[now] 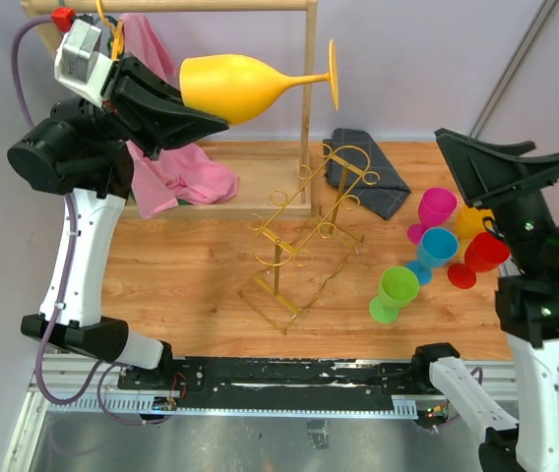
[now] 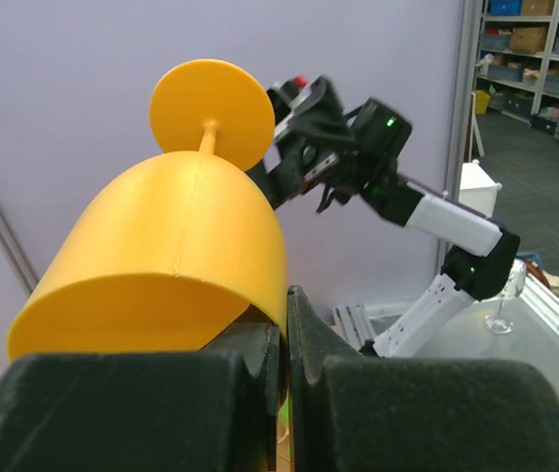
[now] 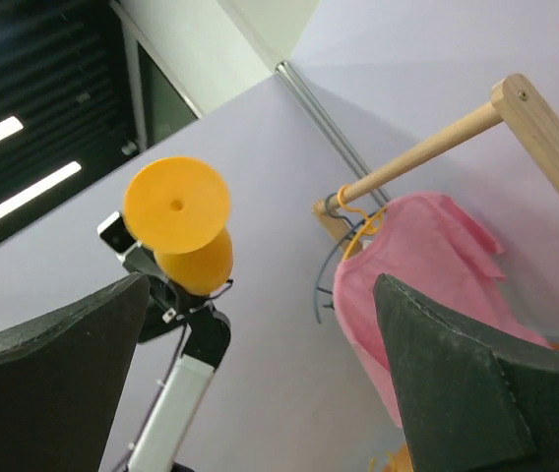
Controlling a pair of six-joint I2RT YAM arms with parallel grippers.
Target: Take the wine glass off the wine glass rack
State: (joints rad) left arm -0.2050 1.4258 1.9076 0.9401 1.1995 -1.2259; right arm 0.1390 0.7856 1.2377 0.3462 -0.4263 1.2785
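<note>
Aloft, smooth yellow bell-shaped wine glass (image 1: 240, 87), rim pinched in left claw (image 2: 286, 307); right claw (image 3: 260, 295) agape

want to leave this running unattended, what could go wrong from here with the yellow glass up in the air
1. The left gripper pinches only the rim of the yellow wine glass, held sideways, so it could slip or swivel and drop.
2. In the top view its stem crosses the wooden clothes rack upright; a swing might hit it.
3. Setting it down near the coloured glasses could topple them.
</note>
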